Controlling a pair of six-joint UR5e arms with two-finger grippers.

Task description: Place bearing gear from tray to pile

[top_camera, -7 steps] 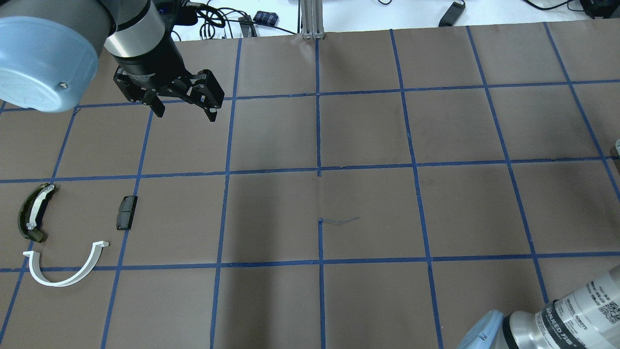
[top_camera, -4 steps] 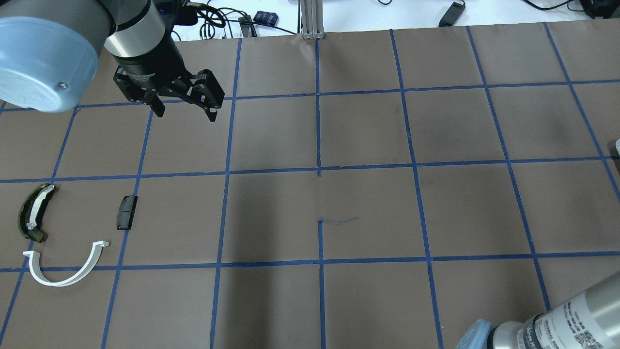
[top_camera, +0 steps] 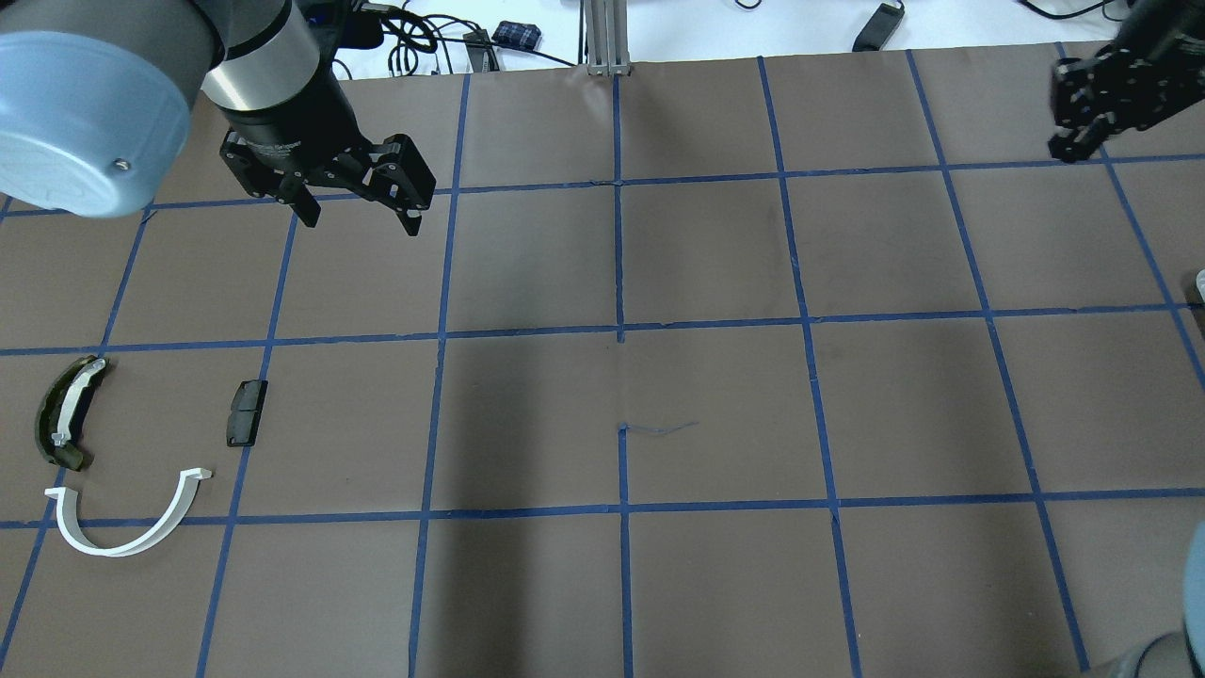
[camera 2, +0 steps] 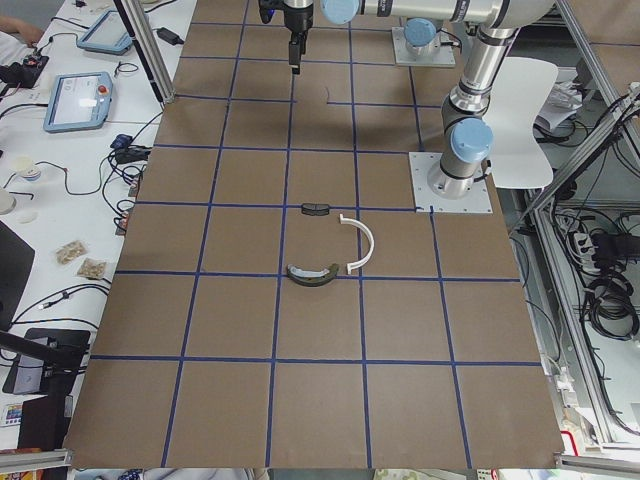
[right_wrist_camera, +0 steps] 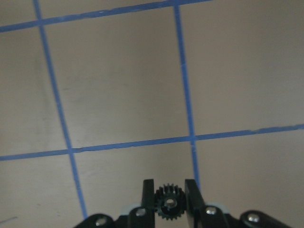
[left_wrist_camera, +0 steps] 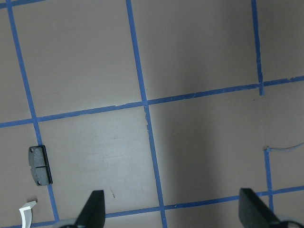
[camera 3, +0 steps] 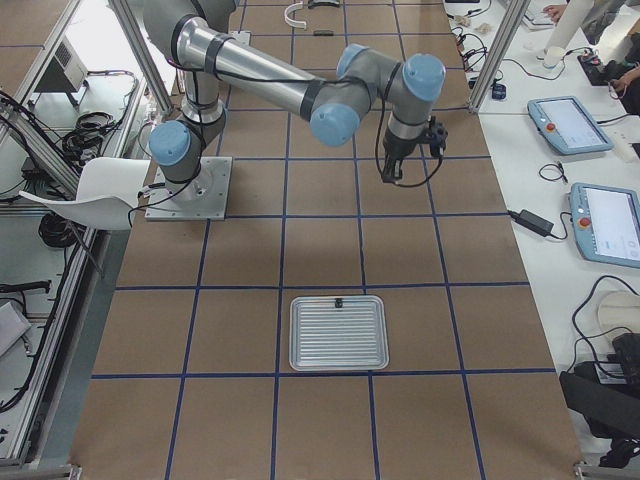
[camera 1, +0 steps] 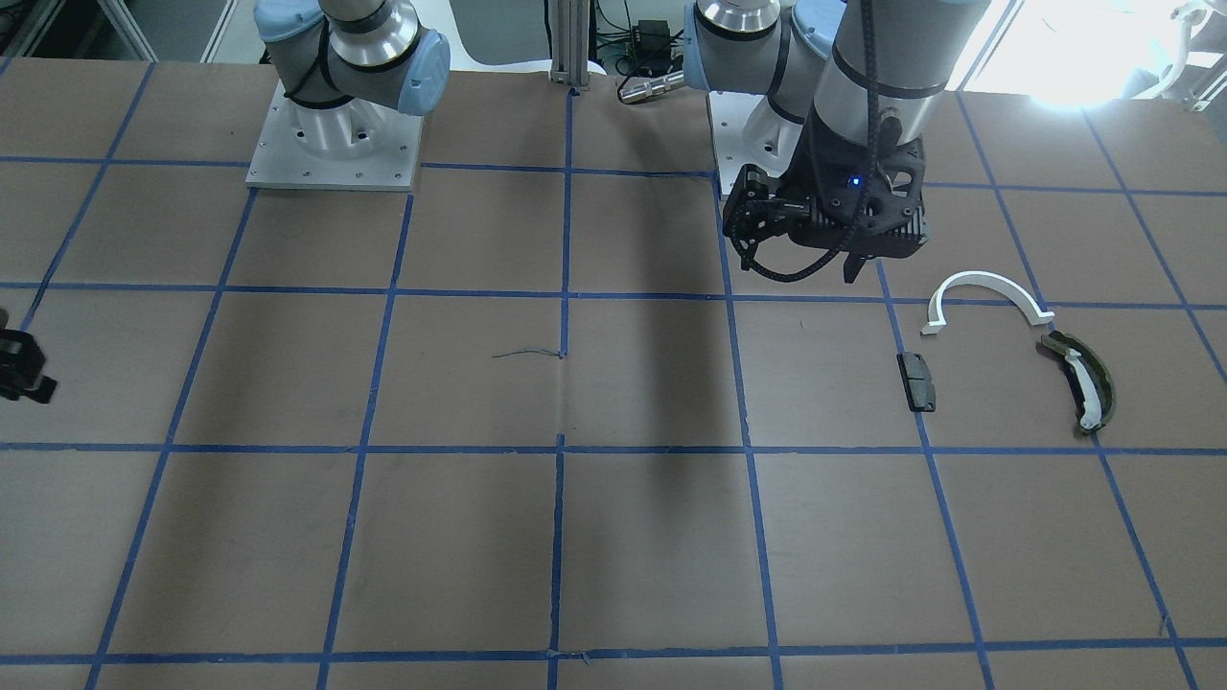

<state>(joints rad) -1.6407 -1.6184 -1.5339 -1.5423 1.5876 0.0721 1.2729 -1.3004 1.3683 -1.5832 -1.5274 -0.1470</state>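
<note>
We count two arms over one worktop, which is covered in brown paper and gridded with blue tape. The right gripper has its jaws nearly together, pinching one small black bearing gear by its toothed rim. The gear hangs clear above bare paper, with one tape crossing below it. In the overhead view this gripper sits at the far right corner. From the right end of the worktop we see it beyond the single ribbed metal tray. One small dark piece sits on the tray's far edge, too small for us to tell what it is. The left gripper hovers above the worktop with its jaws spread wide and nothing between them. The pile lies on the left arm's side, well apart from the gear, and holds three parts, none touching another. These are one white half-ring arc, one olive-green curved shoe with a white strip along its inner side, and one small dark rectangular block. The block lies nearest the middle of the worktop, across a tape line.
</note>
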